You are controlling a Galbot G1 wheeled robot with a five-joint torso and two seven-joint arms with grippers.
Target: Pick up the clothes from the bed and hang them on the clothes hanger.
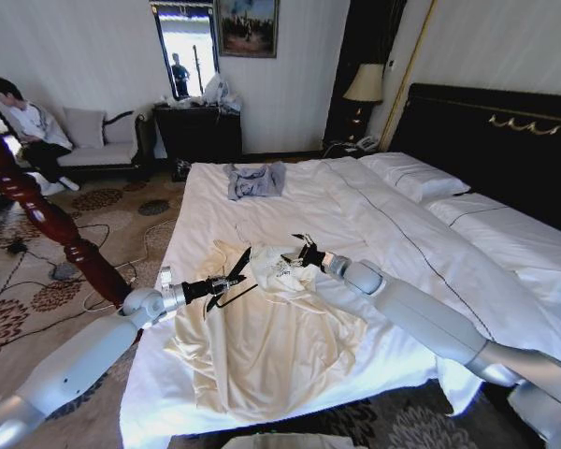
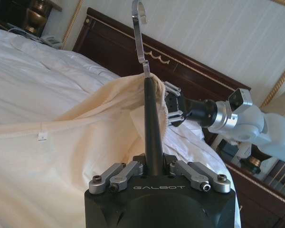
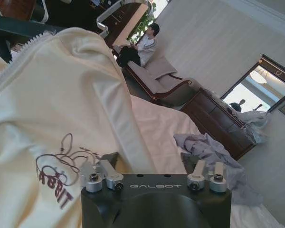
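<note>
Head view: the clothes [image 1: 271, 341], a cream robe-like garment, lay spread on the near part of the bed [image 1: 421, 253], on the white sheet, with the collar end lifted off the mattress between the two arms. A dark logo on the chest was readable in the right wrist view.

The left hand [image 1: 226, 282] was out over the bed's near left side, fingers clamped together on the clothes hanger [image 1: 232, 276]. In the left wrist view the hanger's thick black arm ran straight out from between the fingers and its metal hook stood up above the fabric. The far end of that arm sat inside the garment's collar opening, with cloth draped over it.

The right hand [image 1: 306, 253] was at the collar, just beside the hanger tip. In the left wrist view its fingers [image 2: 172, 102] were closing on the cream edge next to the hanger. In the right wrist view the cream cloth lay against the hand's body and left the fingertips in view.

A small grey-blue garment [image 1: 256, 180] lay farther up the bed, well apart from both hands. A reddish-brown turned wooden pole [image 1: 51, 224] stood off the bed's left side.
</note>
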